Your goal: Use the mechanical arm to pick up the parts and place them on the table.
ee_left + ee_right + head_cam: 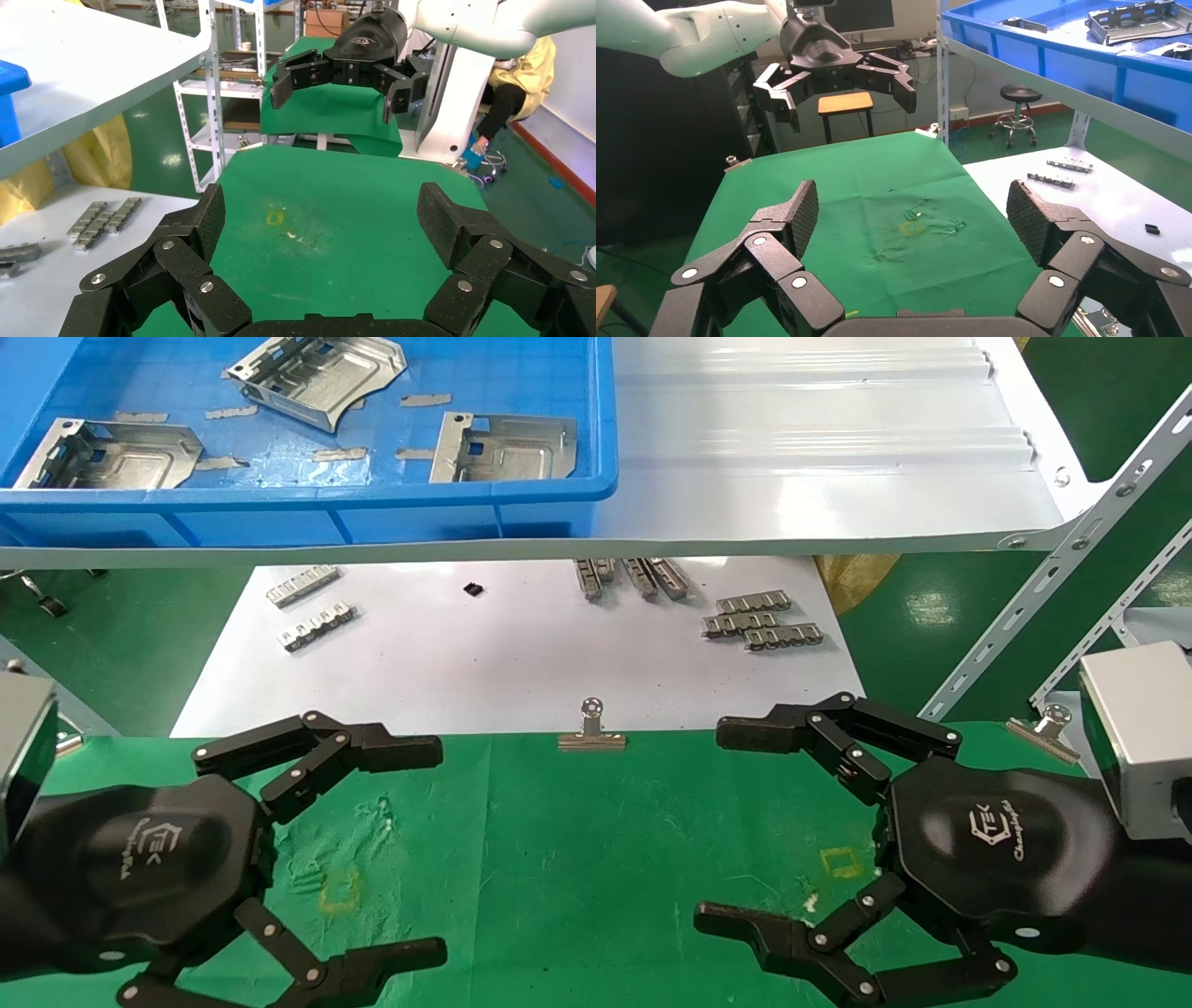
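Observation:
Three silver stamped plates lie in a blue bin (pixel 307 509) on the white shelf: one at the left (pixel 110 455), one at the back (pixel 317 372), one at the right (pixel 507 447). One also shows in the right wrist view (pixel 1134 17). The green cloth table (pixel 596 859) lies below and in front, with no plate on it. My left gripper (pixel 438 851) hovers over its left side, open and empty, and it also shows in the left wrist view (pixel 323 217). My right gripper (pixel 710 826) hovers over the right side, open and empty, and it also shows in the right wrist view (pixel 912 217).
The white shelf (pixel 819 458) overhangs a white sheet (pixel 503 663) holding small toothed strips (pixel 759 621). A binder clip (pixel 591 733) holds the cloth's far edge, another (pixel 1048 724) sits at the right. Slotted metal struts (pixel 1052 570) rise at the right. Yellow squares (pixel 340 891) mark the cloth.

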